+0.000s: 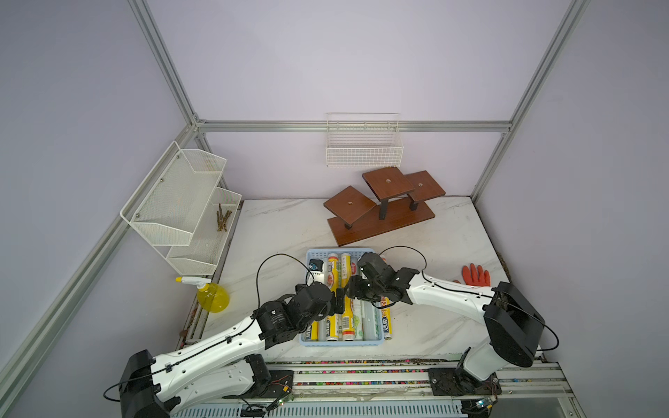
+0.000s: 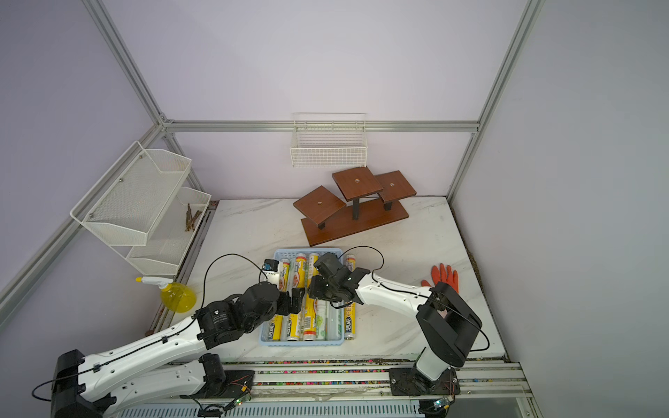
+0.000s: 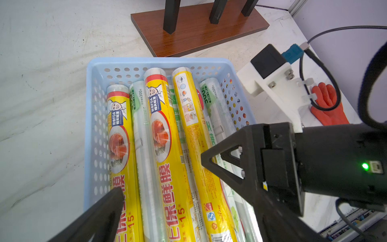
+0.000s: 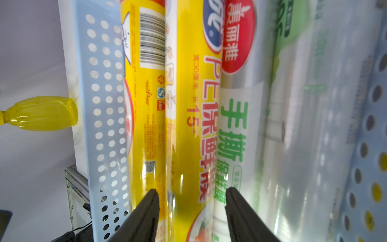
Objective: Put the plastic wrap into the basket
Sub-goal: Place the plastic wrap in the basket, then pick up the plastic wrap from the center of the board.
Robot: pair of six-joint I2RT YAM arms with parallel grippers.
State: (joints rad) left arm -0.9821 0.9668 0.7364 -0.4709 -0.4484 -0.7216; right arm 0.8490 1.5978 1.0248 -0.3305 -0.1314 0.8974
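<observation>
**Dropping a roll into the basket; one stray outside the wall**

We see the right pincer (image 4: 191, 192) low over the basket (image 1: 342, 343), jaws parted either side of a yellow roll (image 4: 188, 125) lying on top of the pile. The tips look just clear of its sides, but that wrist view is blurred at close range. So we call it open, not pinching, with some doubt. We read the step as the drop-off of that roll.

The left pincer (image 1: 339, 299) hangs over the basket's middle, jaws spread wide, nothing held.

The plastic wrap (image 3: 161, 146): most rolls lie lengthwise in the basket, yellow and whitish-green side by side, filling the floor wall to wall. One more, the stray roll (image 2: 349, 325), lies on the tabletop (image 1: 434, 325) just beside the basket's right wall, parallel to it.

Next move, as we judge it:
- Raise the right pincer straight up off the pile.
- Shift over the wall to the stray roll and grip near mid-length.
- Lift above the rim and lay it along the others.

The floor is full, so it should settle in a groove between two rolls or it may roll off. The pincers are near each other, so the left arm should give room.
</observation>
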